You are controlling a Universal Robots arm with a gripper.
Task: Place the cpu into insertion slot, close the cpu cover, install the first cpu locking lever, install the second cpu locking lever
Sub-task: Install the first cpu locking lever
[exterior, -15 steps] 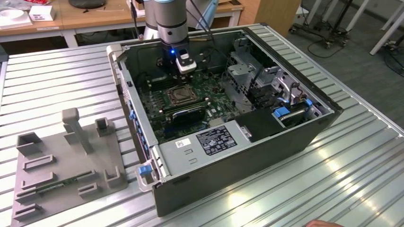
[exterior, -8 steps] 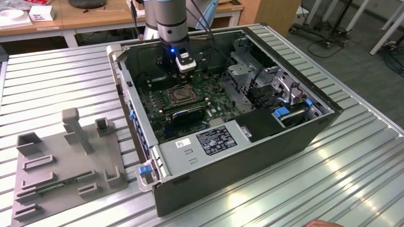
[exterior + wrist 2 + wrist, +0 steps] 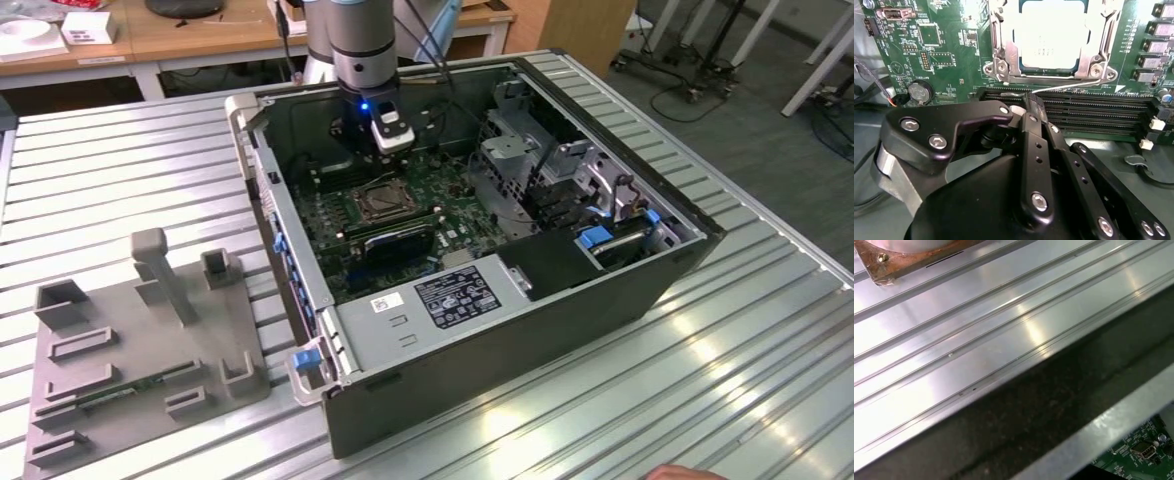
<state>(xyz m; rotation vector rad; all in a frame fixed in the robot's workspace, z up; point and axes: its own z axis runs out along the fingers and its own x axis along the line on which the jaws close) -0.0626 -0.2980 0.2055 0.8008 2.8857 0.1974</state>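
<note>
A: Where is the cpu (image 3: 1054,37)?
B: Seated in the insertion slot (image 3: 380,200), with the cpu cover (image 3: 1005,52) lying flat around it.
A: And the gripper (image 3: 1030,100)?
B: Clenched, its tips touching the free end of a wire locking lever (image 3: 1069,86), just above the memory slots (image 3: 1094,107). In the exterior view it hangs at twelve o'clock of the slot, inside the computer case (image 3: 534,330). A grey fixture (image 3: 134,340) lies at eight o'clock of the case, on the surface (image 3: 134,170).
</note>
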